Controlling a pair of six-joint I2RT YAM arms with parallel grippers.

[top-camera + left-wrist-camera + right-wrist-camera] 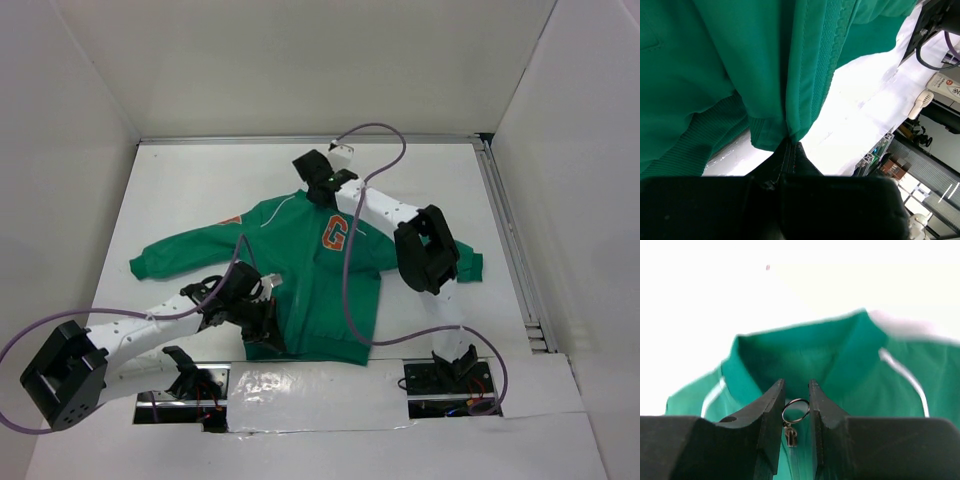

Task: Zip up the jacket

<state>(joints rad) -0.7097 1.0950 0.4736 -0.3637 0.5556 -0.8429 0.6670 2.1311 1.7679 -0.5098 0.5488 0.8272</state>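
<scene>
The right hand [796,389], jaws barely apart, pinches the zipper pull ring [795,411] at the collar [790,352] of the jacket [305,285], which lies flat on the table [180,180]. The left hand [790,150] is clamped shut on the hem [767,135]. The finish probably wants a straight pull along the teeth, with the hem taut.
</scene>
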